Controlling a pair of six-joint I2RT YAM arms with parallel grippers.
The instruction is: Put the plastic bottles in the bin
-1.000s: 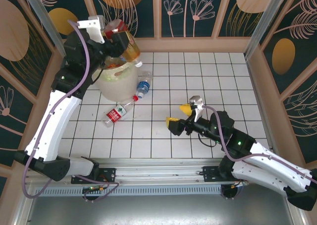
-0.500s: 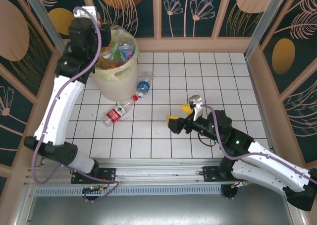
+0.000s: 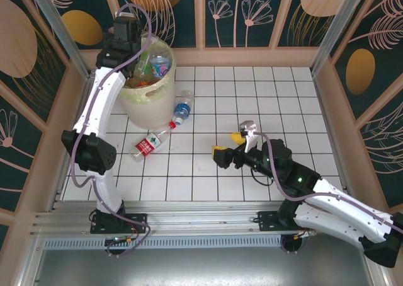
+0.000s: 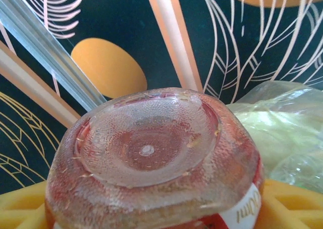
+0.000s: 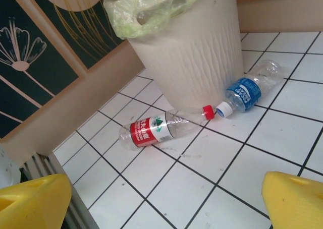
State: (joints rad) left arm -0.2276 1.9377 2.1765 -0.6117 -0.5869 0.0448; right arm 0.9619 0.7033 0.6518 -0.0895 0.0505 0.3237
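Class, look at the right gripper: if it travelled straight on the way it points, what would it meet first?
Probably the bin, ahead of the open right gripper; the red-labelled bottle lies lower, on the tiles in front of it. Depth is hard to judge.

white tiled floor (image 3: 252, 97) with dark grout, ringed by dark walls (image 3: 252, 15) bearing orange-and-white botanical prints.

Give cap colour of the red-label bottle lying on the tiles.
Red cap, on the red-label bottle; clearest in the right wrist view.
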